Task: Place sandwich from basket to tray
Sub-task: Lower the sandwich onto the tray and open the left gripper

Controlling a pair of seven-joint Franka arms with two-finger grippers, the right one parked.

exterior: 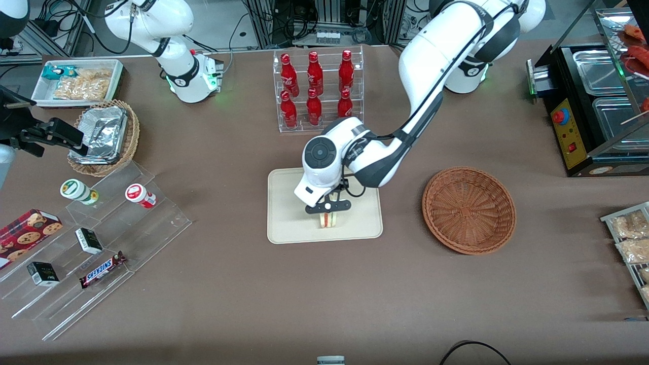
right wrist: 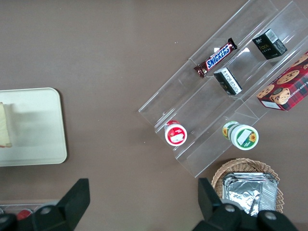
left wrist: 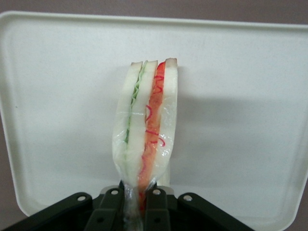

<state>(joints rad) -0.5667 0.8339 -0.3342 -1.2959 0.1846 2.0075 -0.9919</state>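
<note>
The sandwich (exterior: pixel 328 220) is a plastic-wrapped wedge with pale bread and red and green filling (left wrist: pixel 147 125). It hangs over the cream tray (exterior: pixel 289 228), close to its surface. My gripper (exterior: pixel 328 208) is shut on the wrap's pinched end (left wrist: pixel 134 211), directly above the tray (left wrist: pixel 240 96). The reddish-brown wicker basket (exterior: pixel 469 209) stands empty beside the tray, toward the working arm's end. The right wrist view catches the tray (right wrist: pixel 38 125) with the sandwich (right wrist: pixel 5 126) at the view's edge.
A clear rack of red bottles (exterior: pixel 317 88) stands farther from the front camera than the tray. An acrylic stepped shelf with snacks (exterior: pixel 96 243) and a tan basket with foil container (exterior: pixel 104 134) lie toward the parked arm's end. A black food warmer (exterior: pixel 593 101) sits at the working arm's end.
</note>
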